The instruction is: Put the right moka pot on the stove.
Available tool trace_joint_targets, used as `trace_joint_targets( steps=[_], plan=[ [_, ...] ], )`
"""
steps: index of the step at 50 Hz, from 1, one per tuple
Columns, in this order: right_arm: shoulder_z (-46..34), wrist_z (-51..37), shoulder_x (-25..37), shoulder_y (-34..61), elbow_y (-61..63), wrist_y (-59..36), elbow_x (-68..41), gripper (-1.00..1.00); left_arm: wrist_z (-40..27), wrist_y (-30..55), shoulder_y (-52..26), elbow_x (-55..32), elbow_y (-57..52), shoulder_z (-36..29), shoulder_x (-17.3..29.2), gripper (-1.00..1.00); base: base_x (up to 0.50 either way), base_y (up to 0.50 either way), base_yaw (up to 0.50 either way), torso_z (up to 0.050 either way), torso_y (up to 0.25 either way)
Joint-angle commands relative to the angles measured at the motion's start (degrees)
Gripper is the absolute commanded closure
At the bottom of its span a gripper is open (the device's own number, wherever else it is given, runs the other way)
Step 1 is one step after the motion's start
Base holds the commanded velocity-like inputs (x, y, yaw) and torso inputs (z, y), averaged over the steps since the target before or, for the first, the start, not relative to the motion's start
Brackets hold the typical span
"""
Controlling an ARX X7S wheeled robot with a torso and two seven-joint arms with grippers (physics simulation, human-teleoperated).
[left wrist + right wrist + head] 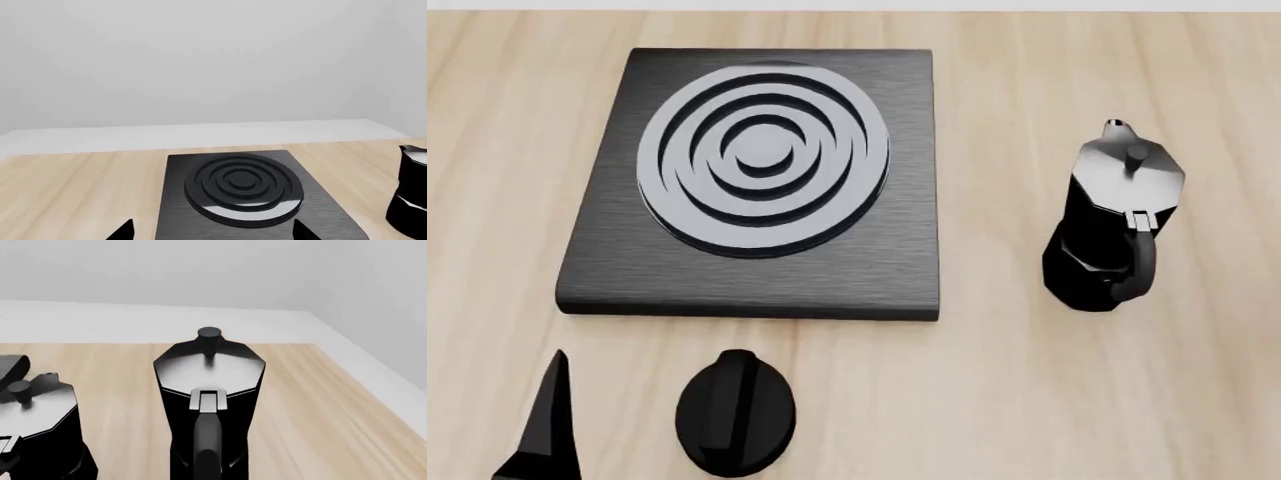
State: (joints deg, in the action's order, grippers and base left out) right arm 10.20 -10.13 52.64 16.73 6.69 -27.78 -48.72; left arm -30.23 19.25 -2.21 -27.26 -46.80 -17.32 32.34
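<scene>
The right moka pot [208, 390], black and faceted with a silvery lid, stands upright on the wooden table in the middle of the right wrist view, its handle towards the camera. No right gripper fingers show there. A second identical pot [37, 425] stands beside it; only one pot [1114, 225] shows in the head view, right of the stove. The stove [761, 270] is a black slab with a ringed burner [763, 155]. My left gripper [213, 232] is open and empty, hovering at the stove's [333, 210] near edge, fingertips [123, 231] wide apart.
A round black knob [737, 410] lies on the table in front of the stove, next to my left finger [547, 430]. A pot [410, 195] shows at the edge of the left wrist view. The table's far and right edges meet a white surround [373, 370].
</scene>
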Motion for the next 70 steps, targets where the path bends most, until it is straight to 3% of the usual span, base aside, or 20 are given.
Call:
trace_joint_targets(
  steps=[1,3,10,14,16,29,35,42,70],
  plan=[
    [18.7,-5.6,4.2,-14.8,16.9,-6.1,-8.0,1.00,-0.3,0.1,0.1,-0.1,-0.3,0.0,0.2,-1.00,0.00,0.00,0.00,0.000,0.000],
    [24.6,-5.5,3.3,-19.4,20.8,-7.4,-9.7,1.00,-0.3,-0.1,0.2,0.1,-0.2,0.0,0.2,-1.00,0.00,0.00,0.00,0.000,0.008],
    [31.0,-3.7,-1.7,-27.2,26.7,-6.2,-7.7,1.00,-0.5,0.0,0.1,-0.1,-0.1,0.0,0.2,-1.00,0.00,0.00,0.00,0.000,0.000],
    [36.7,-5.3,-0.7,-28.7,30.1,-9.5,-12.8,1.00,-0.6,-0.1,0.0,-0.1,0.0,0.1,0.2,-1.00,0.00,0.00,0.00,0.000,0.000],
    [36.2,-3.5,-3.5,-30.8,30.9,-7.5,-9.6,1.00,-0.5,-0.5,0.3,0.2,0.2,-0.1,0.2,-1.00,0.00,0.00,0.00,0.000,0.000],
    [44.8,-4.0,-5.4,-35.5,38.2,-10.7,-14.9,1.00,-0.7,-0.1,0.2,-0.1,-0.4,-0.1,0.5,-1.00,0.00,0.00,0.00,0.000,0.001],
    [45.9,-3.6,-6.7,-37.0,41.1,-10.7,-15.6,1.00,-0.7,-0.5,0.3,-0.1,-0.2,-0.2,0.5,-1.00,0.00,0.00,0.00,0.000,0.002],
    [40.9,1.0,-11.6,-38.1,42.1,-6.8,-8.7,1.00,-0.7,-0.5,0.2,-0.1,-0.2,-0.2,0.6,-1.00,0.00,0.00,0.00,0.000,0.000],
    [34.9,-1.6,-7.7,-36.0,50.0,-8.2,-12.6,1.00,-0.7,-1.0,0.2,-0.1,0.4,-0.5,0.8,-1.00,0.00,0.00,0.00,0.000,0.001]
  ],
)
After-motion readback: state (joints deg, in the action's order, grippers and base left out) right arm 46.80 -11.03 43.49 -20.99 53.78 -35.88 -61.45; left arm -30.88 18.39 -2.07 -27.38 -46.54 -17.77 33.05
